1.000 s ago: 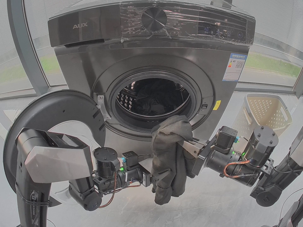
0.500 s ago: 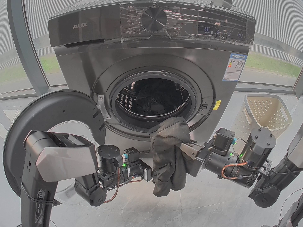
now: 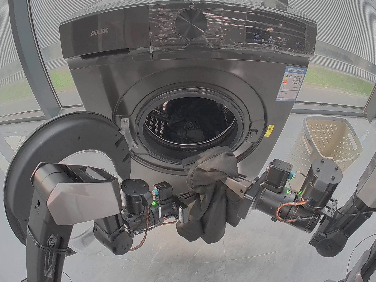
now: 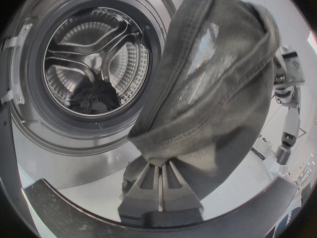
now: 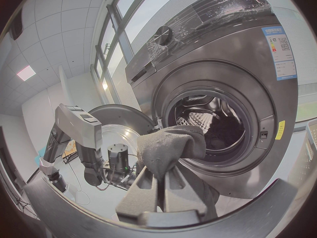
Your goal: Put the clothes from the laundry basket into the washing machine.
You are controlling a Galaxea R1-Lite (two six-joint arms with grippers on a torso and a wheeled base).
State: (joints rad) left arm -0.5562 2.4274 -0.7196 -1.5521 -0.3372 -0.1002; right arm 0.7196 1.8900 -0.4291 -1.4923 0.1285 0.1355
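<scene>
Closest to me, the left end effector point(image 4: 160, 164) has its fingers pressed together on a low fold of the grey garment point(image 3: 209, 188). The right end effector point(image 5: 161, 174), just beside it and a little higher, is likewise clamped tight on the cloth's upper part. The garment is a soft, faded charcoal piece with stitched seams. It is bunched into a rounded hump over the right end effector and hangs down in limp folds between the two, its lowest lobes drooping beneath the left one, clear of the floor point(image 3: 254, 255).

Straight beyond both end effectors is the washing machine point(image 3: 188, 63), its round opening point(image 3: 156, 145) just above and behind the hump of cloth. Deeper in, dark clothes point(image 3: 192, 122) lie heaped at the bottom of the steel drum point(image 4: 95, 60).

Out past the left end effector, on its outer side, the door point(image 3: 58, 141) stands swung wide open. Past the right end effector, farther off beside the machine, is the pale perforated laundry basket point(image 3: 333, 138).
</scene>
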